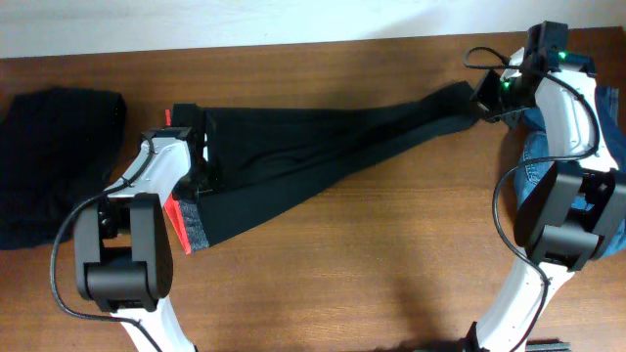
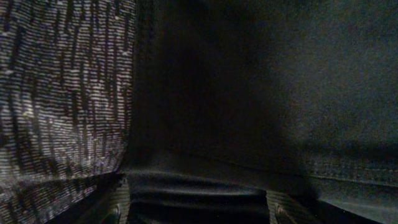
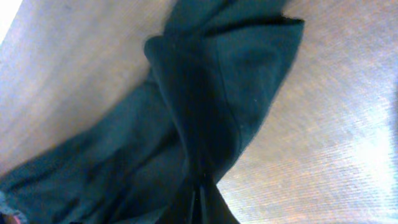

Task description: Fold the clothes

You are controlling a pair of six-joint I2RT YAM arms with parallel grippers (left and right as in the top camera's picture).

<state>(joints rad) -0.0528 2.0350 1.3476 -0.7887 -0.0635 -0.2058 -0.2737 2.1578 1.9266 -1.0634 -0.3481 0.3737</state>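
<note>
A black garment (image 1: 323,147) with a red and grey waistband (image 1: 191,230) lies stretched across the wooden table (image 1: 391,254). My left gripper (image 1: 202,161) sits on its waistband end. In the left wrist view black cloth (image 2: 249,93) and grey knit band (image 2: 62,93) fill the frame, and bunched cloth lies between the fingers (image 2: 196,208). My right gripper (image 1: 484,103) is shut on the narrow far end at the back right. In the right wrist view the cloth (image 3: 205,93) runs twisted from the pinched fingertips (image 3: 199,205).
A dark pile of clothes (image 1: 59,147) lies at the left edge. Blue denim (image 1: 543,166) lies at the right edge under the right arm. Bare wood shows beside the cloth (image 3: 336,124). The table's back edge (image 1: 293,41) runs along the top.
</note>
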